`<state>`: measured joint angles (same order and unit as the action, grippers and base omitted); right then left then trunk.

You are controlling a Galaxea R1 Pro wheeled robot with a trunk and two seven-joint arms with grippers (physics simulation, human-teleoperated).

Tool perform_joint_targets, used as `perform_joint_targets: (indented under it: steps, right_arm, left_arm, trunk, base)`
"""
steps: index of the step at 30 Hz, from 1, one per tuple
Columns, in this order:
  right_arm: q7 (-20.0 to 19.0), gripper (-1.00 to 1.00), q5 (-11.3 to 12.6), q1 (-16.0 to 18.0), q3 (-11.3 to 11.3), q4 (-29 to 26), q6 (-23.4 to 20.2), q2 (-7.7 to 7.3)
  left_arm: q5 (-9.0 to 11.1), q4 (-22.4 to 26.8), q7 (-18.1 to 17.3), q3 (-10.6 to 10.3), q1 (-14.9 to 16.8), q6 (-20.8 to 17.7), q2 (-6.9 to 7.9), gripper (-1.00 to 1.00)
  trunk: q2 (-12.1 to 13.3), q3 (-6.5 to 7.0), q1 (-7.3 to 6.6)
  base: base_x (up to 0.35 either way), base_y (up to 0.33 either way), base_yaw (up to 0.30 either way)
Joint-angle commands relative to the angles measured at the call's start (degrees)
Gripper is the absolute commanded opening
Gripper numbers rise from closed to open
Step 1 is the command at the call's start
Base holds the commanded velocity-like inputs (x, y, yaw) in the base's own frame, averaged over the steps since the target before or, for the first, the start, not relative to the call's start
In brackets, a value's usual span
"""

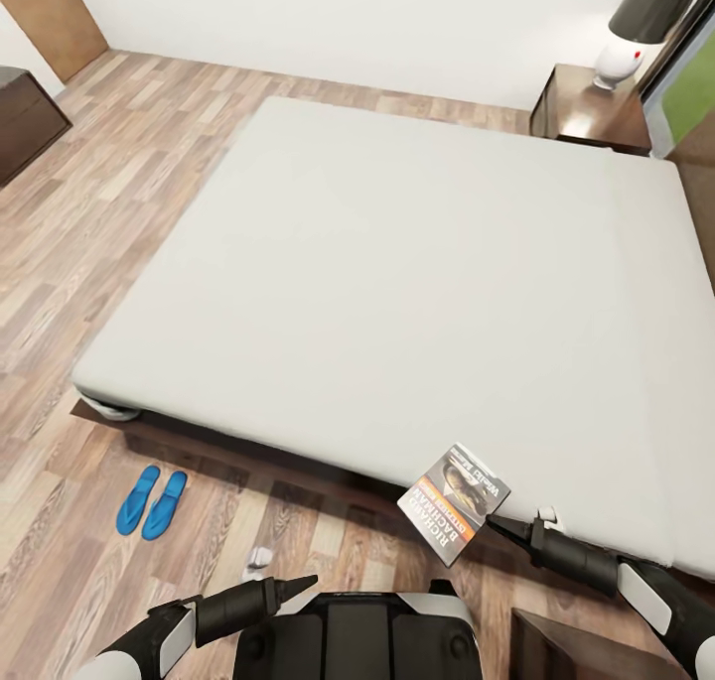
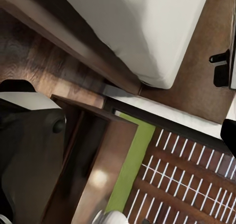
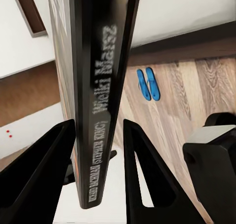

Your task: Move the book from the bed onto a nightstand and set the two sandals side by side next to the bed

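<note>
The book [image 1: 455, 501] hangs tilted over the near edge of the bed [image 1: 397, 263], with my right gripper [image 1: 504, 526] shut on the middle of its spine edge. In the right wrist view the dark spine [image 3: 96, 111] with white lettering stands between my two black fingers [image 3: 147, 180]. The two blue sandals [image 1: 151, 501] lie side by side on the floor beside the bed's near left corner, also visible as sandals [image 3: 148, 84]. My left gripper [image 1: 298, 586] hovers low over the floor in front of my body, open and holding nothing. One nightstand [image 1: 586, 109] stands beyond the bed at the far right.
A white lamp [image 1: 618, 63] sits on the far nightstand. A second dark nightstand [image 1: 586, 650] is at my near right, seen also as a cabinet [image 2: 98, 160] beside the mattress corner [image 2: 152, 42]. A small white object [image 1: 258, 559] lies on the floor. A dark cabinet [image 1: 25, 124] stands far left.
</note>
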<state>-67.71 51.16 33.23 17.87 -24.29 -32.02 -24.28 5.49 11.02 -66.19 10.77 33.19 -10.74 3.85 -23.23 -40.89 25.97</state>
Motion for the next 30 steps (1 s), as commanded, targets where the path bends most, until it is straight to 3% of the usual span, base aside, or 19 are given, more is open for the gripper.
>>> perform_joint_targets:
  steps: [1,19,24,26,30]
  right_arm:
    - [0.0,-1.0,0.6,0.0,0.3,0.0,-0.5,-0.07]
    - [0.0,-1.0,0.6,0.0,0.3,0.0,-0.5,-0.07]
    - [0.0,-1.0,0.6,0.0,0.3,0.0,-0.5,-0.07]
    - [0.0,-1.0,0.6,0.0,0.3,0.0,-0.5,-0.07]
    - [0.0,-1.0,0.7,0.0,0.3,0.0,-0.5,-0.07]
  left_arm:
    - [0.4,0.0,-0.2,-0.2,0.0,-0.6,0.01,1.0]
    - [0.5,0.0,0.0,-0.1,0.0,-0.6,0.39,1.0]
    - [0.5,0.0,1.2,0.0,0.0,-0.6,2.29,1.0]
    - [0.6,-0.2,4.4,0.0,0.0,-0.6,4.37,1.0]
    - [0.7,-2.4,10.0,0.0,0.0,-0.5,5.54,1.0]
  trunk:
    - [-0.1,-0.11,0.03]
    - [-0.1,-0.86,0.03]
    - [-0.1,-1.07,0.03]
    - [-0.1,-1.16,0.03]
    - [-0.1,-1.33,0.03]
  base:
    - [0.0,0.0,0.262]
    - [0.0,0.0,0.262]
    - [0.0,0.0,0.262]
    - [0.0,0.0,0.262]
    - [0.0,0.0,0.262]
